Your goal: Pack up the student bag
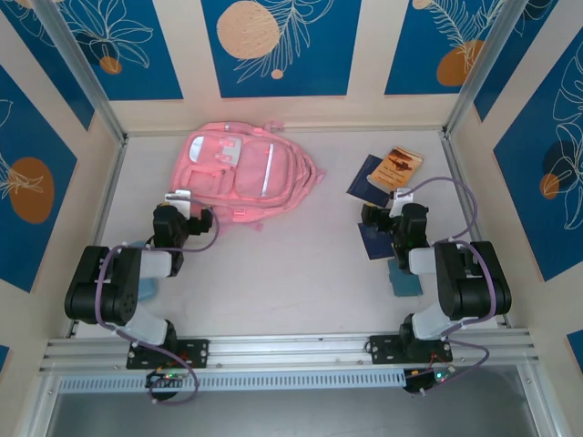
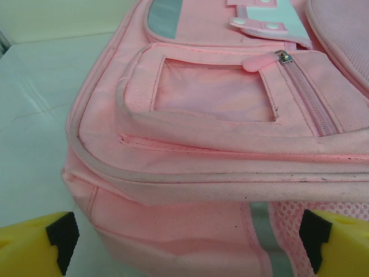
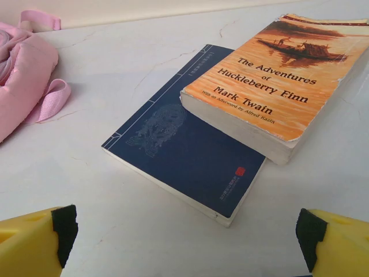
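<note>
The left gripper [image 2: 187, 234] is wide open and empty just at the near side of the large soft pink fabric student bag [image 2: 213, 98], which is laid flat on the white bench [image 3: 115, 75]. To the right of the bag, the right gripper [image 3: 184, 231], also open and empty, is pointed at a thin dark blue book [image 3: 184, 150] with an orange paperback novel [image 3: 277, 81] partly on it. The bag looks zipped, so its pink zipper pull [image 2: 262, 60] should probably be taken first, squarely.
</note>
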You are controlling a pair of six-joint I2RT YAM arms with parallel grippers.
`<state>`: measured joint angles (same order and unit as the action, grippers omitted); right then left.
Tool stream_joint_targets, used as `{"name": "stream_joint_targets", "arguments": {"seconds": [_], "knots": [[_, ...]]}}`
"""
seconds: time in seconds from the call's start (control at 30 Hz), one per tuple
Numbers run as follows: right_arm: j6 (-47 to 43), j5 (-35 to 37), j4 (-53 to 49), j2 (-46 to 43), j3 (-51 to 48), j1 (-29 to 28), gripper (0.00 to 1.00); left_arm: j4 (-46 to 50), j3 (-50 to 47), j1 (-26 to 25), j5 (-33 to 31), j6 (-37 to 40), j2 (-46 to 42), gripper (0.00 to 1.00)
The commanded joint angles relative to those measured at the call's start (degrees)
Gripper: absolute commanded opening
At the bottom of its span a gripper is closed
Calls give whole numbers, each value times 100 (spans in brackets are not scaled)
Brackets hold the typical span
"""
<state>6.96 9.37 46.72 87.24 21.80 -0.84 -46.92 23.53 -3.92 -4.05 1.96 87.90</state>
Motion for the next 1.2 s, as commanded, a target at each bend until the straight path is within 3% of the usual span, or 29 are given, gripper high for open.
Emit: {"name": "stream_joint_targets", "arguments": {"seconds": [0.0, 0.73, 0.9, 1.17], "knots": [[-44, -75, 75, 3, 132, 21, 99, 7, -15, -12, 98, 60, 8, 100], [-18, -9, 128, -77, 95, 24, 99, 63, -25, -12, 49, 52, -120, 100], [230, 562, -577, -873, 103, 40, 99, 1438, 288, -12, -601, -180, -954, 100], [809, 384, -2578, -2371, 626, -225, 99, 4408, 1321, -21, -528, -1082, -2036, 100]]}}
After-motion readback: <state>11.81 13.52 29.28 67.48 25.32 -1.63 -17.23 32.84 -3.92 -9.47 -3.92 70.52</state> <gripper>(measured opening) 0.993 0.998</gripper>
